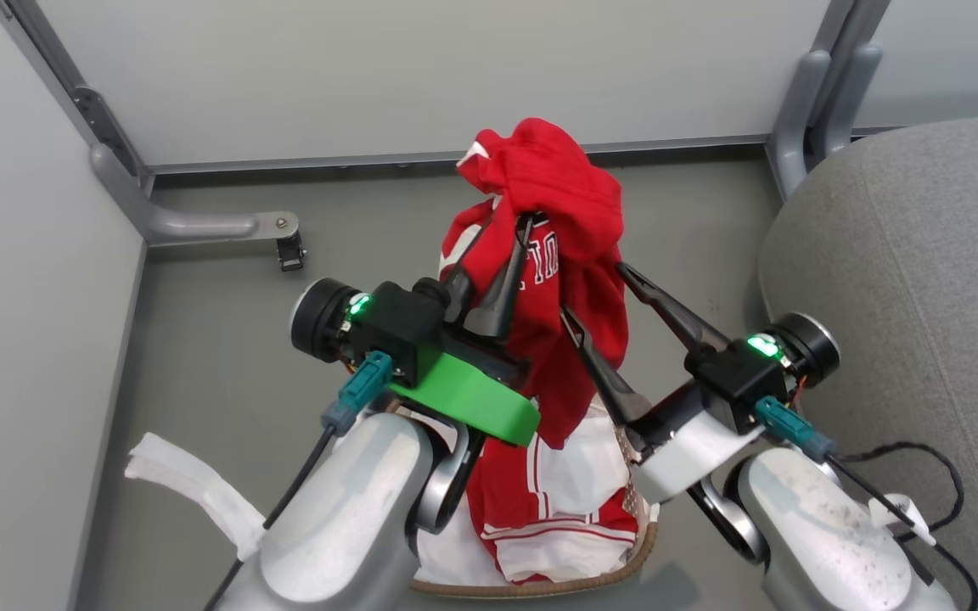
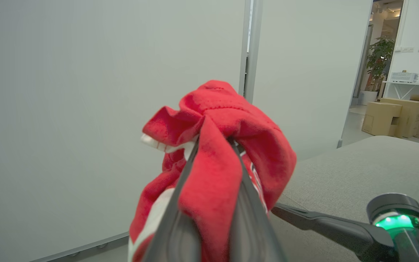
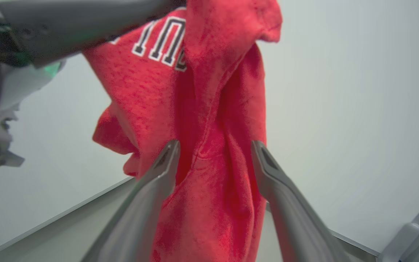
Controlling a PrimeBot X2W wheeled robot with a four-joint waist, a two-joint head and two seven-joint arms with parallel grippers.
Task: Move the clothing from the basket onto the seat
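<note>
My left gripper (image 1: 510, 222) is shut on the red jersey (image 1: 565, 195), holding it bunched and raised above the basket (image 1: 591, 579); the navy-white lettering shows below the grip. The left wrist view has the jersey (image 2: 224, 120) draped over the left gripper (image 2: 215, 140). My right gripper (image 1: 592, 291) stands open, its fingers on either side of the jersey's hanging part (image 3: 213, 174), as the right gripper (image 3: 215, 145) shows close up. A red-white piece with striped trim (image 1: 557, 501) lies in the basket. The grey seat (image 1: 905, 280) is to the right.
Grey partition walls close the back and left, with metal feet (image 1: 200, 225) on the floor and posts (image 1: 803, 110) beside the seat. A white strip (image 1: 183, 488) hangs from my left arm's cable at lower left. A black cable (image 1: 922, 458) runs over the seat's front. Cardboard boxes (image 2: 380, 118) stand far off.
</note>
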